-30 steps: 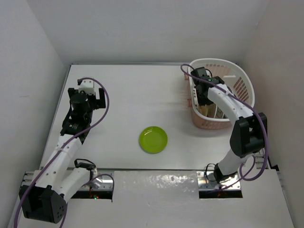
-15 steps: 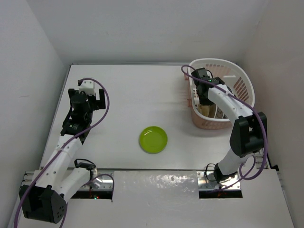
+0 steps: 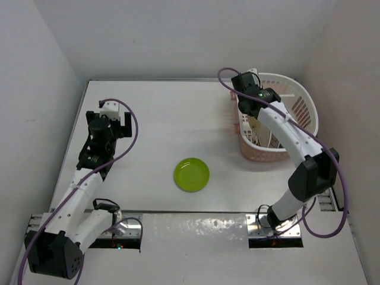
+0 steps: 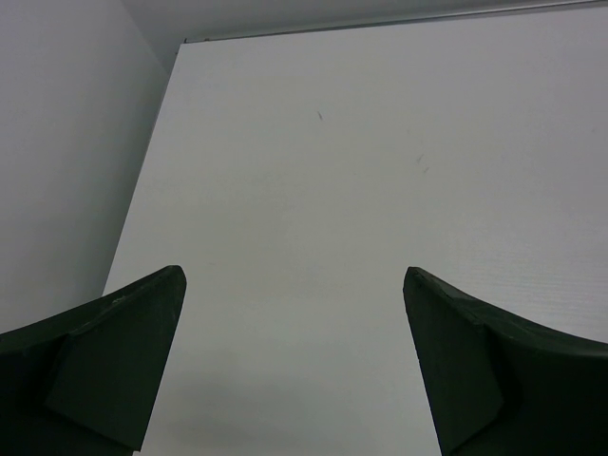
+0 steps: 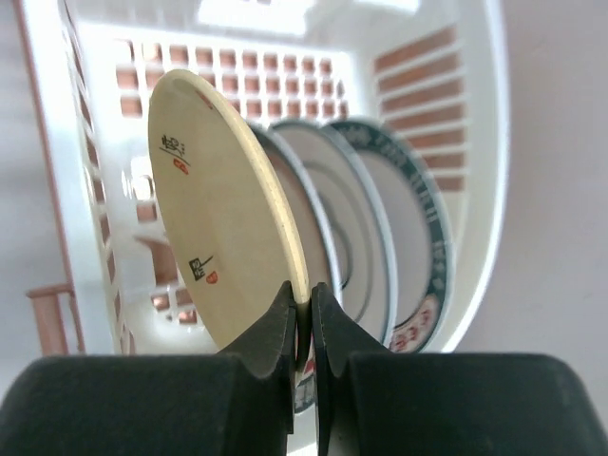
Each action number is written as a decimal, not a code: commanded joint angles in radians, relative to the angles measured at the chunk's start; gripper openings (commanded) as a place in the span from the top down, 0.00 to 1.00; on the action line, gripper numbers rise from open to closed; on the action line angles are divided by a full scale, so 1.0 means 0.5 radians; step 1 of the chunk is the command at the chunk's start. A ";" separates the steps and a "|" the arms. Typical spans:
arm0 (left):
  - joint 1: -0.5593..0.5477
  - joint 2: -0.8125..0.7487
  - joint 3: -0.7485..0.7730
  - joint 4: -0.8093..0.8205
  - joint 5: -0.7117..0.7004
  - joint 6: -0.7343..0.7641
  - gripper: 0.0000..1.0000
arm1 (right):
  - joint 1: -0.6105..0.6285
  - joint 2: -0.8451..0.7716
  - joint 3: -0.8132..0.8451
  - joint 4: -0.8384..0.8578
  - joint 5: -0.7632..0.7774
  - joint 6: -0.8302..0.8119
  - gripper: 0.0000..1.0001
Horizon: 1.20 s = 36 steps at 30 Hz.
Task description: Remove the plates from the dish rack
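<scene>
Pinching the cream plate (image 5: 214, 237) by its rim, the right hand (image 5: 303, 321) is working inside the dish rack (image 3: 300, 110), upper right of the overhead view. The lime-green plate (image 3: 191, 174) is lying mid-frame on the counter (image 3: 154, 119). Next it's probably needing a straight lift clear of the white plates (image 5: 404, 237), and the left hand (image 4: 294, 332) is hanging wide open.

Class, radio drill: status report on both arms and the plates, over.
Left gripper open over table. Right gripper shut on cream plate rim, inside dish rack. Teal-rimmed plate and others racked behind it; lime-green plate already out. Nothing blocking.
</scene>
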 commanded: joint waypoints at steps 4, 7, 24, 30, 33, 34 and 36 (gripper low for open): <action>-0.011 -0.022 0.005 0.106 -0.023 0.029 0.03 | 0.087 -0.090 0.519 -0.009 0.321 -0.195 1.00; -0.011 -0.022 0.014 0.103 -0.029 0.014 0.03 | 0.103 -0.090 0.783 -0.077 0.251 -0.180 1.00; -0.011 -0.035 0.030 0.011 -0.053 -0.143 0.03 | 0.357 -0.154 -0.477 0.531 -2.275 0.280 1.00; -0.011 -0.044 0.021 -0.004 -0.038 -0.152 0.03 | 0.382 -0.087 -0.790 0.702 -2.413 0.323 1.00; -0.011 -0.050 0.018 -0.013 -0.038 -0.137 0.03 | 0.385 -0.059 -0.879 0.800 -2.434 0.350 1.00; -0.011 -0.053 0.012 -0.013 -0.041 -0.137 0.03 | 0.382 -0.032 -0.892 0.822 -2.437 0.360 1.00; -0.011 -0.053 0.008 -0.013 -0.032 -0.140 0.03 | 0.382 0.008 -0.889 0.871 -2.434 0.363 1.00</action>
